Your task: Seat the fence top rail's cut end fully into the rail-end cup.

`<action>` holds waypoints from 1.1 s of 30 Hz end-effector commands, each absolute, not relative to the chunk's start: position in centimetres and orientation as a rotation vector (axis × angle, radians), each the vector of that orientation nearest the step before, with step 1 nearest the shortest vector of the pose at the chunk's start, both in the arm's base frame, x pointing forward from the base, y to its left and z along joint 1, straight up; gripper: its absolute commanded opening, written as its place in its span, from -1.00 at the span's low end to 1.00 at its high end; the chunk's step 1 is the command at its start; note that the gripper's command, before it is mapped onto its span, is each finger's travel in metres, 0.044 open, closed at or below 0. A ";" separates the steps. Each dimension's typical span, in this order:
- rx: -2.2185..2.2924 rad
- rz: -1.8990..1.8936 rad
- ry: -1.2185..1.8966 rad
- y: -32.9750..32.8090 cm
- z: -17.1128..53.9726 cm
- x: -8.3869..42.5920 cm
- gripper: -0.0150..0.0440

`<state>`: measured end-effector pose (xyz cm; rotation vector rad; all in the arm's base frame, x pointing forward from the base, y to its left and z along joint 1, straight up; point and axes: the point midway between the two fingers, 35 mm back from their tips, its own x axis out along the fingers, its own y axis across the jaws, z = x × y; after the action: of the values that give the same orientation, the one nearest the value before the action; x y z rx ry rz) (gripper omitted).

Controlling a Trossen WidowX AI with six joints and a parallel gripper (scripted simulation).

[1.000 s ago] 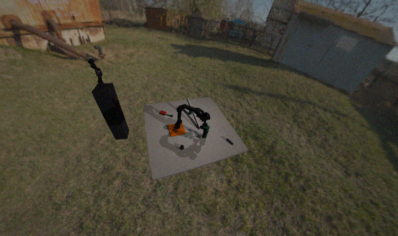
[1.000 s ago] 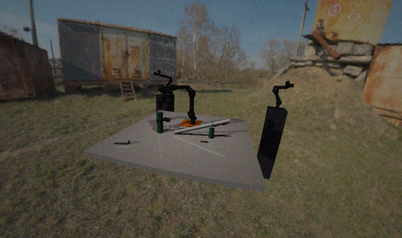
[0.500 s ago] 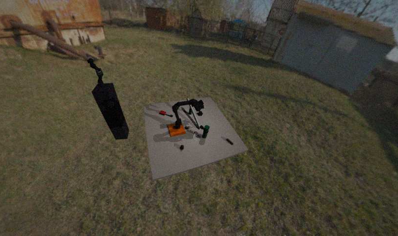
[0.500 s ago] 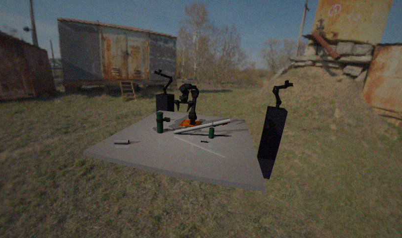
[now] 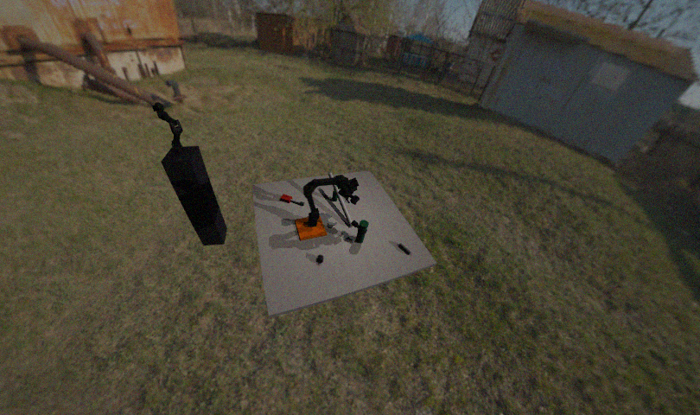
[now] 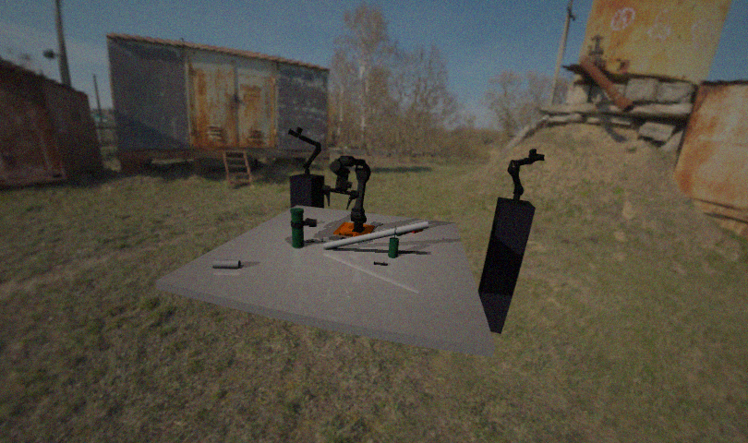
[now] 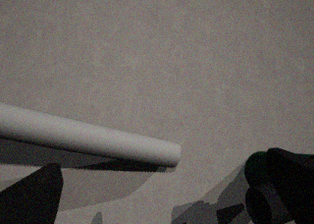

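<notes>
Above the counter (image 5: 292, 288) (image 6: 312, 307) (image 7: 147, 47), my pincer (image 5: 352, 199) (image 6: 338, 201) hangs wide open, empty; the rail (image 5: 341, 205) (image 6: 375, 235) (image 7: 93, 138) lies tilted, its low end outside the cup (image 5: 354, 223) (image 6: 310, 222) (image 7: 258, 201), seating still to come!

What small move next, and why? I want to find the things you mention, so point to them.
Probably ease the open gripper (image 5: 353, 199) (image 6: 338, 204) down towards the rail's (image 5: 341, 204) (image 6: 376, 235) (image 7: 88, 137) low cut end, fingers astride it: nothing is gripped, and that end lies below and short of the cup (image 5: 354, 224) (image 6: 310, 222) (image 7: 258, 203) on the big post (image 5: 361, 230) (image 6: 296, 233) (image 7: 256, 168).
</notes>
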<state>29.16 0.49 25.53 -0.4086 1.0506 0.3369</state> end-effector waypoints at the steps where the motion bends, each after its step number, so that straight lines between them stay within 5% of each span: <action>1: -0.694 0.563 1.019 -2.5 25.1 29.5 1.00; 19: -1.453 1.129 0.581 -13.1 24.0 28.2 1.00; 33: -1.697 1.238 0.402 -14.6 24.0 27.7 1.00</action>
<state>28.21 -12.68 23.80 -1.5318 0.5479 1.1744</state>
